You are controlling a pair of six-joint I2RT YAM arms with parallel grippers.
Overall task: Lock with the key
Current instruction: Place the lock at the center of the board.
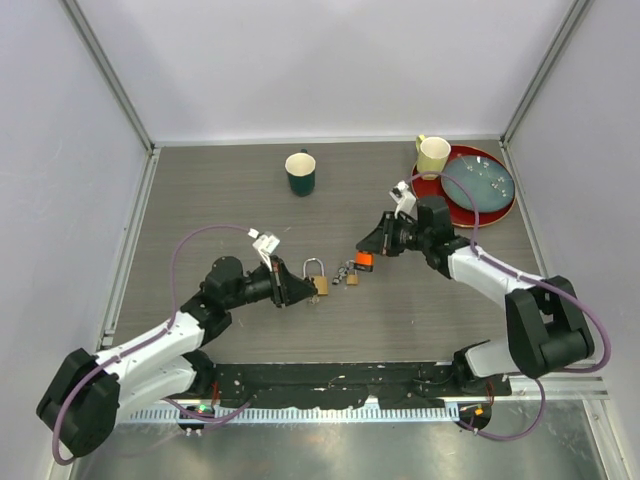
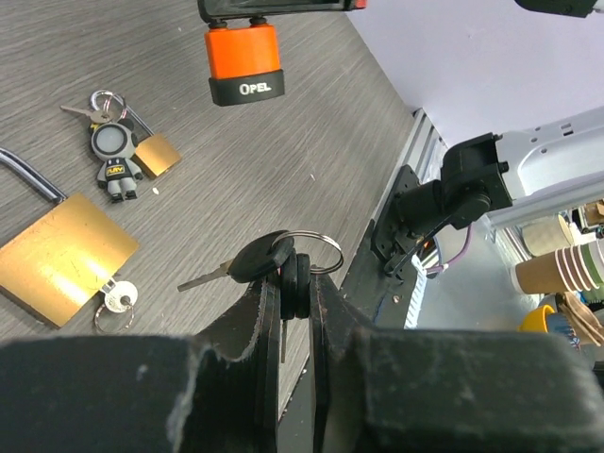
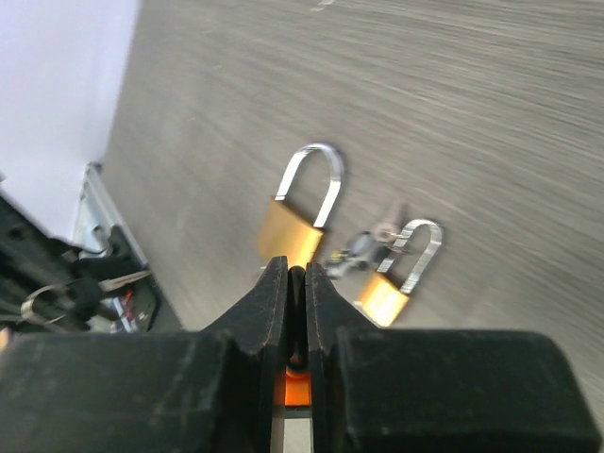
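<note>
My left gripper (image 1: 290, 288) is shut on a bunch of black-headed keys (image 2: 266, 260) on a ring, with one key blade sticking out to the left. My right gripper (image 1: 375, 243) is shut on the shackle of an orange padlock (image 1: 362, 261) and holds it just above the table. The padlock also shows in the left wrist view (image 2: 243, 61) and between my right fingers (image 3: 295, 387). A large brass padlock (image 1: 318, 282) with a raised shackle lies between the grippers. A small brass padlock (image 1: 351, 278) with an astronaut keychain (image 2: 115, 160) lies beside it.
A dark green mug (image 1: 300, 173) stands at the back centre. A yellow cup (image 1: 433, 155) and a teal plate (image 1: 480, 182) sit on a red tray (image 1: 470, 216) at the back right. White walls enclose the table.
</note>
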